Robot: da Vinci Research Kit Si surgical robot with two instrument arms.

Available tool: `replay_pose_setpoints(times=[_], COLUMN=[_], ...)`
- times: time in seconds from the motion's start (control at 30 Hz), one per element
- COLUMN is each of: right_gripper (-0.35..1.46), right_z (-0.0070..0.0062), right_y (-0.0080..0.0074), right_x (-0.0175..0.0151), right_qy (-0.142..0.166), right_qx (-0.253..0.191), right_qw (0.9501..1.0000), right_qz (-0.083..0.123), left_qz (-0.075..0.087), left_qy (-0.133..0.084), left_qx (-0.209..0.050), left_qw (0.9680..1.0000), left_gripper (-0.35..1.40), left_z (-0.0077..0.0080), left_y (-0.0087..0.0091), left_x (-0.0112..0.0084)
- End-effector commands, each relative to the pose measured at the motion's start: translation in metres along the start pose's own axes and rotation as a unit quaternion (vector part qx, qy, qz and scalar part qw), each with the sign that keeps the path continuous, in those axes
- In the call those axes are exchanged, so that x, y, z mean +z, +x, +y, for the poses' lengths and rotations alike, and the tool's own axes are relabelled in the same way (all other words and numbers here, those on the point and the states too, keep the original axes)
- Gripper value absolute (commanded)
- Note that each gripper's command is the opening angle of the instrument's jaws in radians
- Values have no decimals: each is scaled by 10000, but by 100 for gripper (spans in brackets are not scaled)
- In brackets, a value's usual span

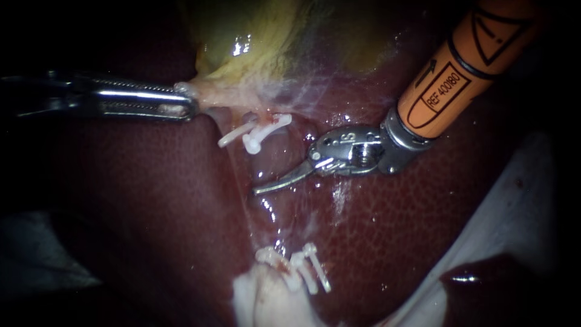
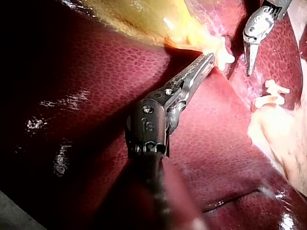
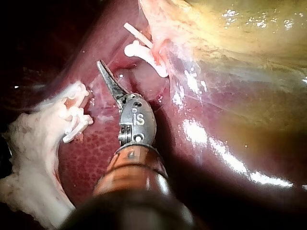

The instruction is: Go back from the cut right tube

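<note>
Clamped with the left instrument (image 1: 181, 102) on pale tissue at the neck of the gallbladder (image 1: 242, 36), pulled taut. Closed on nothing with the right instrument (image 1: 261, 189), curved blades together over the liver (image 1: 393, 230). Just beyond its tip, the upper clips (image 1: 257, 133) on the tube (image 1: 275, 152); beside it, the lower clips (image 1: 305, 269). Hard to make out the cut ends, or which tube. Left shaft mostly lost in shadow.
</note>
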Motion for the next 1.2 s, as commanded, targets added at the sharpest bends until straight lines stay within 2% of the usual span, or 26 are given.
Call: replay_pose_setpoints(times=[0.03, 0.1, 0.2, 0.23, 0.3, 0.43, 0.6, 0.7, 0.8, 0.87, 0.93, 1.03, 1.13, 1.17, 1.2], right_gripper=[-35, -35, 81, 103, 123, 128, 135, 135, 135, 138, 138, 143, 145, 145, 145], right_z=[-1, -2, -5, -6, -8, -14, -17, -23, -40, -55, -67, -83, -97, -103, -107], right_y=[0, 0, 2, 3, 6, 10, 11, 8, 3, 0, -1, 0, 5, 7, 9], right_x=[0, 1, 4, 6, 9, 15, 15, 9, -2, -9, -17, -30, -43, -48, -52], right_qy=[-7, 86, 136, 157, 212, 231, 4, -156, -729, -1325, -1743, -2257, -2655, -2796, -2874], right_qx=[-5, -16, 259, 460, 652, 641, 654, 602, 443, 345, 228, -169, -349, -373, -388], right_qw=[10000, 9999, 9991, 9980, 9959, 9956, 9955, 9954, 9930, 9865, 9800, 9722, 9634, 9585, 9548], right_qz=[31, 106, 323, 396, 583, 639, 690, 723, 822, 900, 938, 600, -96, -420, -649], left_qz=[0, 0, 0, 0, -1, -2, -2, -2, -3, -4, -4, -4, -4, -4, -4], left_qy=[-3, -4, -5, -6, -8, -10, -10, -11, -14, -16, -17, -18, -18, -18, -18], left_qx=[0, 0, 1, 1, 2, 2, 2, 3, 4, 4, 5, 5, 5, 5, 5], left_qw=[10000, 10000, 10000, 10000, 10000, 10000, 10000, 10000, 10000, 10000, 10000, 10000, 10000, 10000, 10000], left_gripper=[-35, -35, -35, -35, -35, -35, -35, -35, -35, -35, -35, -35, -35, -35, -35], left_z=[0, 0, 0, 0, -1, -1, -1, -1, -1, -2, -2, -3, -3, -3, -4], left_y=[0, 0, 0, 0, -1, -1, -1, -1, -1, -2, -2, -2, -2, -2, -2], left_x=[0, 0, -1, -1, -2, -2, -2, -3, -4, -5, -5, -4, -4, -4, -4])
